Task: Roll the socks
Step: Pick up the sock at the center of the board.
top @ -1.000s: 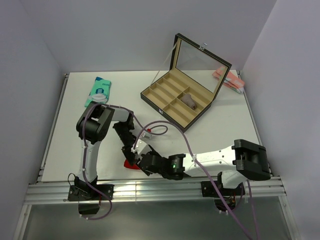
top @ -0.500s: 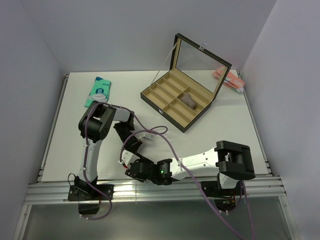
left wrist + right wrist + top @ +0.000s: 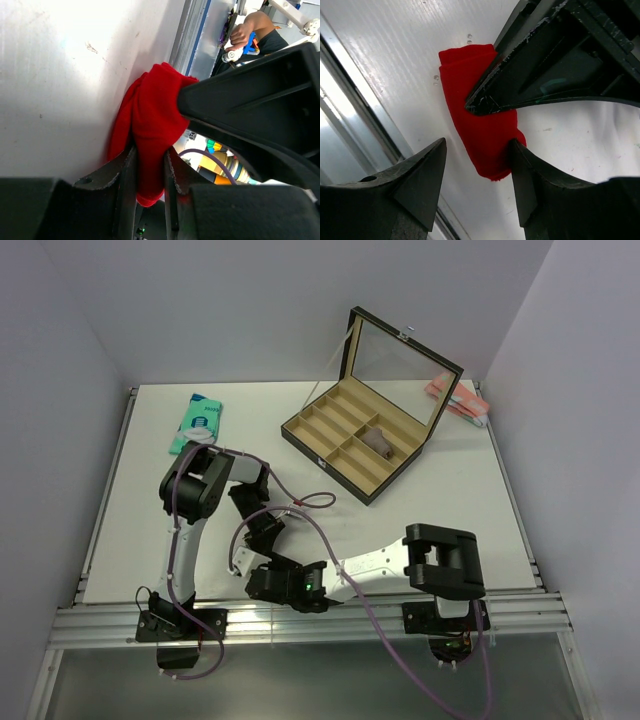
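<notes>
While the left end effector [image 3: 148, 175] is clamped on the bunched socks [image 3: 150, 125], the right end effector [image 3: 476, 150] straddles the same red bundle with its fingers apart, gripping nothing. The socks sit at the near edge of the table [image 3: 450, 500], left of centre, just beside the metal rail [image 3: 300, 620].

My main worry is that edge: a push toward me could slide the fabric off the table and onto the rail. The two end effectors are also crowded together, so a careless closing could pinch the left finger instead of cloth. If the left lets go too soon, I expect the roll to spring loose. A purple cable [image 3: 300, 505] loops over the table near both wrists and could snag.

The table is white, smooth and lightly scuffed. Further off stand an open compartment box [image 3: 350, 445], a teal sock [image 3: 197, 422] at far left and a pink bundle [image 3: 455, 400] at far right. Pale walls close in three sides.
</notes>
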`<state>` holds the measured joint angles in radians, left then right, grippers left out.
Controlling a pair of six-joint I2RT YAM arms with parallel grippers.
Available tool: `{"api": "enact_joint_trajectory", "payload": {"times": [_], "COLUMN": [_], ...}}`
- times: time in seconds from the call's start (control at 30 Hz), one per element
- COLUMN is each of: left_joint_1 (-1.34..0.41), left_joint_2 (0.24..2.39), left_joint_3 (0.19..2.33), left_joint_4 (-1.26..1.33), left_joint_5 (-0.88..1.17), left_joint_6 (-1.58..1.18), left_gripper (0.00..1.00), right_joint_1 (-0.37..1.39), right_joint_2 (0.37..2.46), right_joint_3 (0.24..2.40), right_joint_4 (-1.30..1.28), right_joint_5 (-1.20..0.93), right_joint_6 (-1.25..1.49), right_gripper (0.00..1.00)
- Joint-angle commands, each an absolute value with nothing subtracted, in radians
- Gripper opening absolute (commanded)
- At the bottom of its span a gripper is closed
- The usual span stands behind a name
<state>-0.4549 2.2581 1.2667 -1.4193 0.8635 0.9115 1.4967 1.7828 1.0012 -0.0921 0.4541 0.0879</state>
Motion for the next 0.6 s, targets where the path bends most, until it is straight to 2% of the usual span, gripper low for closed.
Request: {"api": "enact_joint_trajectory", "payload": {"times": [0.0, 0.3, 0.4, 0.5, 0.57], "left_joint_1": [-0.459, -0.457, -0.457, -0.457, -0.457], "left_joint_2": [2.304, 2.329, 2.335, 2.341, 2.336], "left_joint_3": [1.279, 1.315, 1.33, 1.345, 1.347], "left_joint_4": [-1.186, -1.233, -1.256, -1.264, -1.262], "left_joint_5": [0.715, 0.724, 0.732, 0.739, 0.749], "left_joint_6": [0.966, 0.974, 0.98, 0.979, 0.974], "left_gripper": [0.0, 0.02, 0.06, 0.14, 0.17], "right_joint_1": [1.505, 1.491, 1.482, 1.463, 1.457], "right_joint_2": [1.831, 1.899, 1.913, 1.925, 1.927], "right_joint_3": [1.049, 1.045, 1.031, 1.031, 1.031], "right_joint_4": [-0.075, -0.077, -0.069, -0.074, -0.078], "right_joint_5": [0.46, 0.451, 0.439, 0.411, 0.399], "right_joint_6": [0.078, 0.095, 0.107, 0.115, 0.12], "right_gripper": [0.6, 0.58, 0.52, 0.33, 0.28]}}
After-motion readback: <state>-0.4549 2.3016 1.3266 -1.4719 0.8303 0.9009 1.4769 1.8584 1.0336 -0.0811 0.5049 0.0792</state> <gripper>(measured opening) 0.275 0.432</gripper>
